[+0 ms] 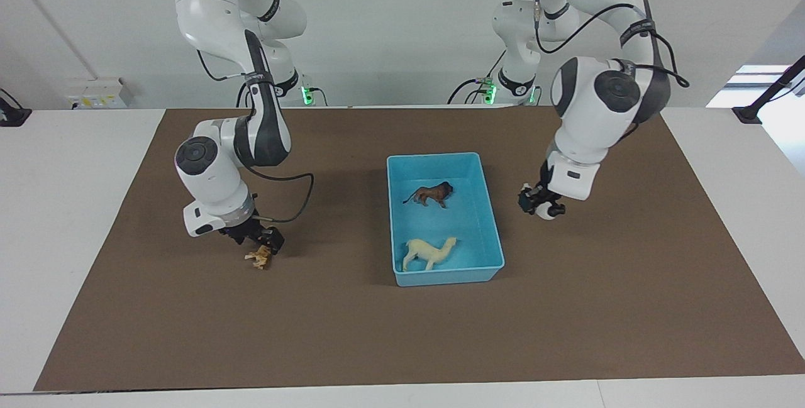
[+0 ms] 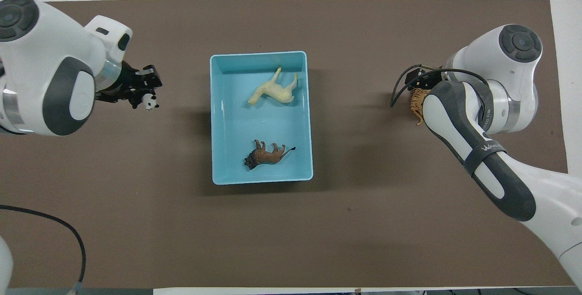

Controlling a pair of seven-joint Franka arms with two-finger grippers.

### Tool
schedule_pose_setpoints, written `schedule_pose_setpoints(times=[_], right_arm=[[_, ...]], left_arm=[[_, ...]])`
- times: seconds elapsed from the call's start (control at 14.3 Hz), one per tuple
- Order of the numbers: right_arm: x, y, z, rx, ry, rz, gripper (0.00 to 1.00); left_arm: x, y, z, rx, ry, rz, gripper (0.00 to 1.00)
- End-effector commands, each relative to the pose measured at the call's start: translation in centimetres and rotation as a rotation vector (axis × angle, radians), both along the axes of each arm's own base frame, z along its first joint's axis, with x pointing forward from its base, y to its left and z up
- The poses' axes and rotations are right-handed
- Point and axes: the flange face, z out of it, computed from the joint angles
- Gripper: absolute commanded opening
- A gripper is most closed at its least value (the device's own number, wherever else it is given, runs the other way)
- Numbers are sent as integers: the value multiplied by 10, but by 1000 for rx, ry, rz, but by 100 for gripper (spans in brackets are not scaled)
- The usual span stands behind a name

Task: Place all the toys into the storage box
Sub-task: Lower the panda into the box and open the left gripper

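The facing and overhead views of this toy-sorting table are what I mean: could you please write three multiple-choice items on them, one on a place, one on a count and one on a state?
1. Where does the brown lion lie?
A. in the storage box
B. on the brown mat
C. in a gripper

2. How many toys are in the box?
A. one
B. two
C. four

3. What is the left gripper doing?
A. hanging open over the box
B. pressing on the box's rim
C. holding the panda beside the box

Answers:
1 A, the lion lies inside the blue walls.
2 B, only the lion and the cream horse are inside.
3 C, the panda sits between its fingers, above the mat.
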Motion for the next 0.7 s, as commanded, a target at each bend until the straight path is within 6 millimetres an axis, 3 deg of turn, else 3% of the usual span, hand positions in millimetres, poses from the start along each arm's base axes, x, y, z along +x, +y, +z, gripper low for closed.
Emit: schedule_pose_setpoints(times=[0.0,0.07,0.14,0.21,0.28,0.35,0.56,0.63], right_arm=[[-6,-2,3,18,-39,7,98],[-8,-1,0,17,-39,8,92],[-8,-2,0,17,-39,9,72],[-8,-2,-1,17,-41,12,52],[-8,-2,-2,17,-41,23,27],[-7,-2,-2,16,-49,39,3],[-3,-3,3,14,-53,49,0],[2,2,12,15,-49,53,0]], left_arm=[[-13,-27,-20,-21,-18,6,0],[-19,-36,-20,-26,-25,-8,0],[-25,-46,-24,-32,-34,-22,0],[-29,-45,-29,-33,-35,-22,31],[-30,-44,-29,-30,-33,-21,81],[-29,-43,-27,-30,-32,-22,100],[-27,-36,-19,-14,-11,-13,100],[-28,-28,1,3,10,-24,100]])
